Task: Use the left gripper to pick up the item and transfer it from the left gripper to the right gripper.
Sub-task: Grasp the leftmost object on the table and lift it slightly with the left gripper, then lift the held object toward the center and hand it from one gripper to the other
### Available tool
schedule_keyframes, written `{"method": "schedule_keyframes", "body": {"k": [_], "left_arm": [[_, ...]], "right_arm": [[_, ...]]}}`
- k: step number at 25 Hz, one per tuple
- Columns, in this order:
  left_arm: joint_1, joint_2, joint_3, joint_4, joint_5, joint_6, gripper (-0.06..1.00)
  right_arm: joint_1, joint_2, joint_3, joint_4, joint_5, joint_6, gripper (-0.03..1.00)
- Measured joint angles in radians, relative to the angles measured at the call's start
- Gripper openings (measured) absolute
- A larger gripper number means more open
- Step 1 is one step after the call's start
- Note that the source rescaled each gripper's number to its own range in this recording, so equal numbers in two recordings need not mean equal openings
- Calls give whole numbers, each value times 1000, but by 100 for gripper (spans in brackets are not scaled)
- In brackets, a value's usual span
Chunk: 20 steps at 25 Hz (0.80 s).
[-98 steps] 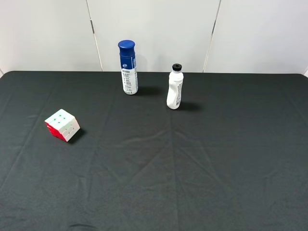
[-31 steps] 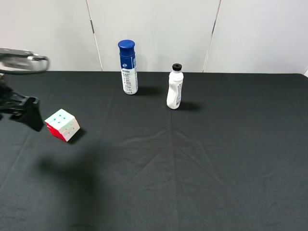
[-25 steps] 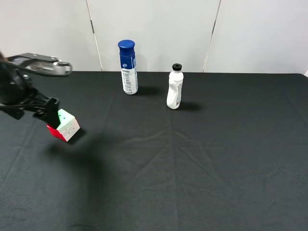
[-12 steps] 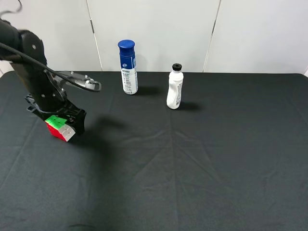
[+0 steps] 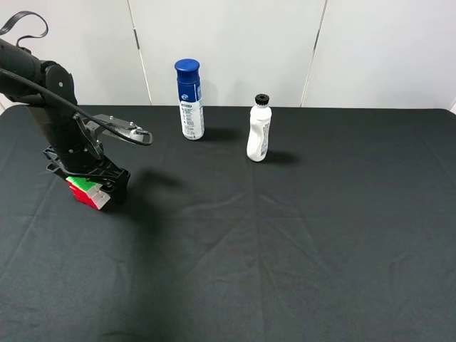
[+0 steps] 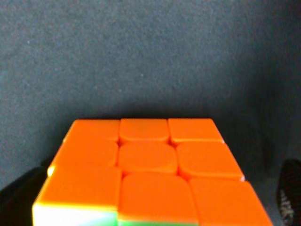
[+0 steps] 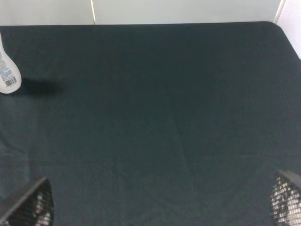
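The left pincer (image 5: pixel 91 182) straddles the cube (image 5: pixel 85 190) near the desk's (image 5: pixel 285 249) left edge, jaws spread; an off-centre squeeze could twist it free. The right pincer (image 7: pixel 160 200) is spread too.

High view overlooks table (image 5: pixel 285 249); wrist views apparently closer.

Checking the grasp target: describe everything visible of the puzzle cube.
The puzzle cube is a glossy plastic-looking 3x3: green, red and white faces from above, an orange face in the left wrist view. It rests on the black cloth, far left, between the left end effector's open jaws; contact is unclear.
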Motion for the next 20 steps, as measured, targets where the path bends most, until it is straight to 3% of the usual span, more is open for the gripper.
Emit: {"method": "schedule_keyframes", "body": {"k": [4, 7, 20], "left_arm": [[0, 0, 0, 2, -8, 0, 48], [0, 0, 0, 5, -12, 0, 0], [0, 0, 0, 5, -66, 0, 1]], "right_arm": [[0, 0, 0, 0, 0, 0, 100], [0, 0, 0, 0, 0, 0, 100], [0, 0, 0, 0, 0, 0, 100]]}}
